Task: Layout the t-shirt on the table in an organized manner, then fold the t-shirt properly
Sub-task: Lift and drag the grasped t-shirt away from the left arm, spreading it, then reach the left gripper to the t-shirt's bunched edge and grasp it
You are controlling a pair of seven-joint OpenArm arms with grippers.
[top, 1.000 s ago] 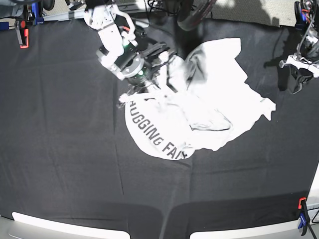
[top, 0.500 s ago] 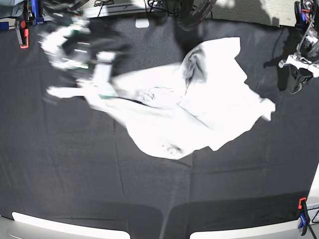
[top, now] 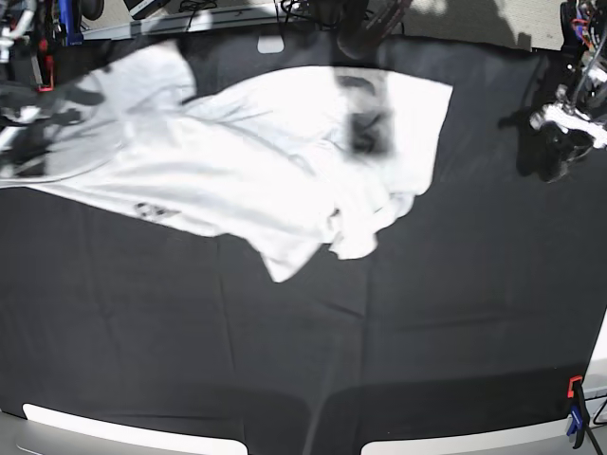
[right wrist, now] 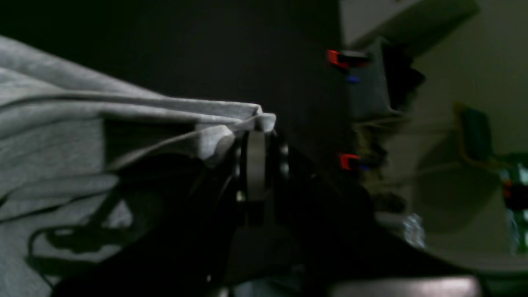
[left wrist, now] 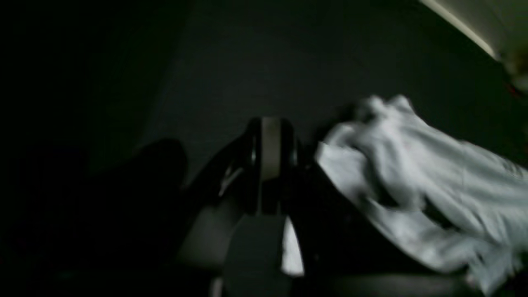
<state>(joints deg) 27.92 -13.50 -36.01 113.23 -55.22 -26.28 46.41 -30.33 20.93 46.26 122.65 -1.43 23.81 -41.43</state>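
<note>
Where the table (top: 285, 360) lies nearest the base camera, we see only bare black cloth crossed by faint creases, with a red and blue clamp (top: 575, 409) at its near right corner. Farther back, the t-shirt (top: 275, 161) stretches in a long white band from the middle of the table toward the far left corner, a bunched tail hanging nearest us and a dark patch near its far right edge. Our right gripper (right wrist: 255, 136) is clamped on a folded edge of the grey fabric, the cloth bunched just over the fingertips. Our left gripper (left wrist: 270, 140) sits at the far right edge, apart from the shirt, pincer pressed together on nothing. Beyond the right gripper, red clamps (right wrist: 344, 57) mark the table's edge.
</note>
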